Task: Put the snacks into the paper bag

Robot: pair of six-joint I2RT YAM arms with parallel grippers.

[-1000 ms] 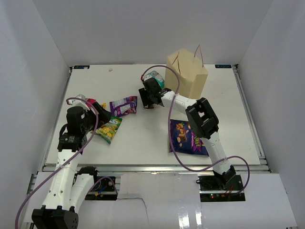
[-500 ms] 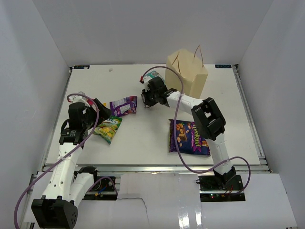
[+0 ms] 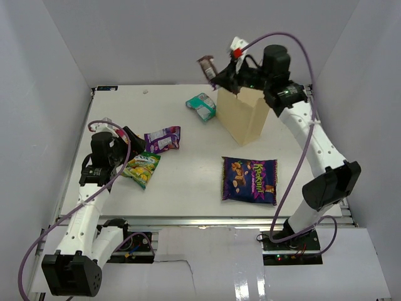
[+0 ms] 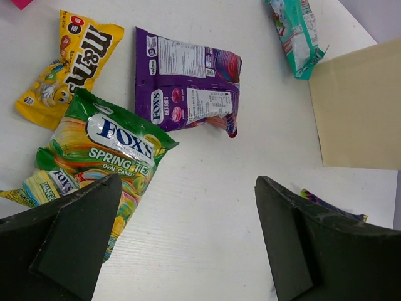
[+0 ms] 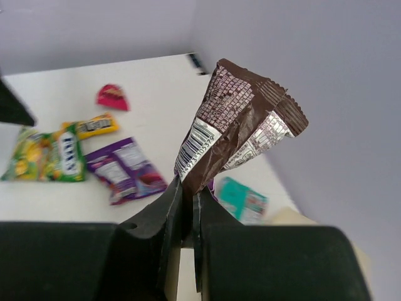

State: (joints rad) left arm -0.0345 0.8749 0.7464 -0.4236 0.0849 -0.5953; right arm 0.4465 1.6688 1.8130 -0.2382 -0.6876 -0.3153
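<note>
My right gripper (image 3: 218, 79) is raised beside the top of the tan paper bag (image 3: 241, 118) and is shut on a dark brown bar wrapper (image 3: 206, 65), which sticks up from the jaws (image 5: 233, 122). A teal-white packet (image 3: 201, 105) lies left of the bag. The small purple-white packet (image 3: 163, 139) and the green-yellow packet (image 3: 143, 168) lie at the left. The large dark purple bag (image 3: 250, 180) lies in front of the paper bag. My left gripper (image 4: 188, 188) hangs open near the green-yellow packet (image 4: 100, 157).
A yellow candy packet (image 4: 69, 69) lies beyond the green-yellow one, and a small pink item (image 5: 111, 96) sits further back. White walls enclose the table (image 3: 188, 188) on three sides. The right arm's purple cable (image 3: 301, 144) loops over the bag.
The right gripper shut on the brown wrapper beside the teal packet, then swung it up and right to the bag's top. The left arm barely moved.
</note>
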